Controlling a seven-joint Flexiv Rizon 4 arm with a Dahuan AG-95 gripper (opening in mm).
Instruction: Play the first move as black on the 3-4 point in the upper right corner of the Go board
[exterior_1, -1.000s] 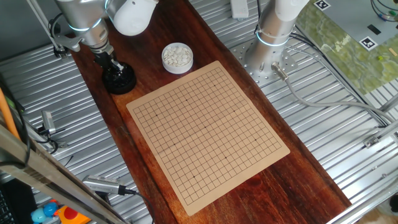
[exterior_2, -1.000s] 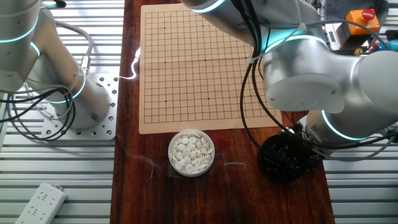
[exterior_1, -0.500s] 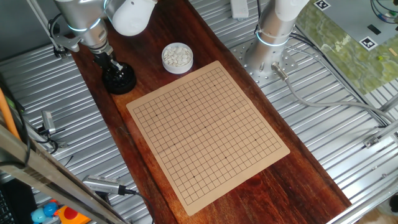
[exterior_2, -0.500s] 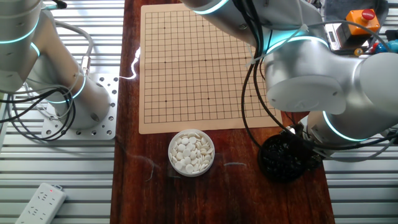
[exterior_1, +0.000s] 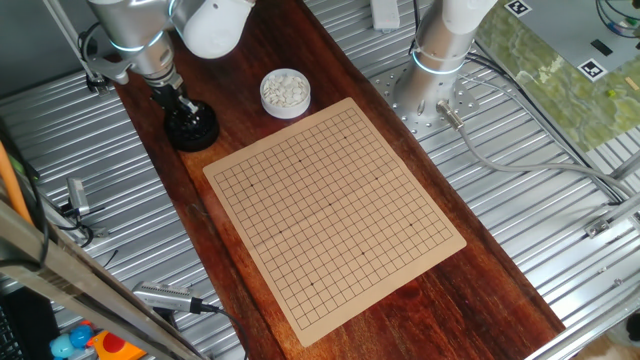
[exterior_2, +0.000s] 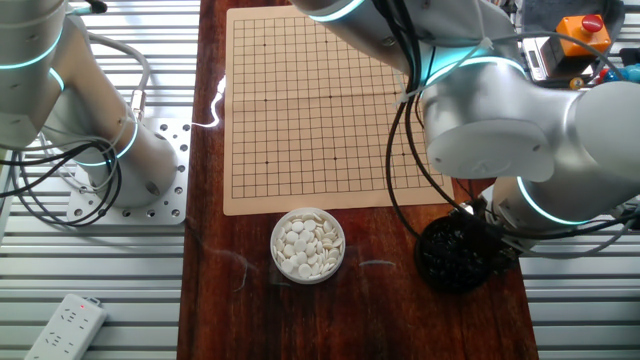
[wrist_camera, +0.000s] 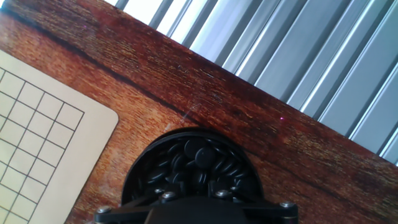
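- Gripper (exterior_1: 186, 110) sat down in black bowl (wrist_camera: 193, 171); we couldn't tell jaw state.
- Board (exterior_1: 335, 205) had no stones: pick & placement remained.

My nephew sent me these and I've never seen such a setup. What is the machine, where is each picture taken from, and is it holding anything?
It is a robot arm with a gripper at a wooden table. Two pictures come from fixed cameras on different sides; the third looks down from the hand itself. On the table lie a Go board with no stones on it, a bowl of white stones and a bowl of black stones. The gripper is lowered into the black bowl. Whether its jaws hold a stone cannot be seen.
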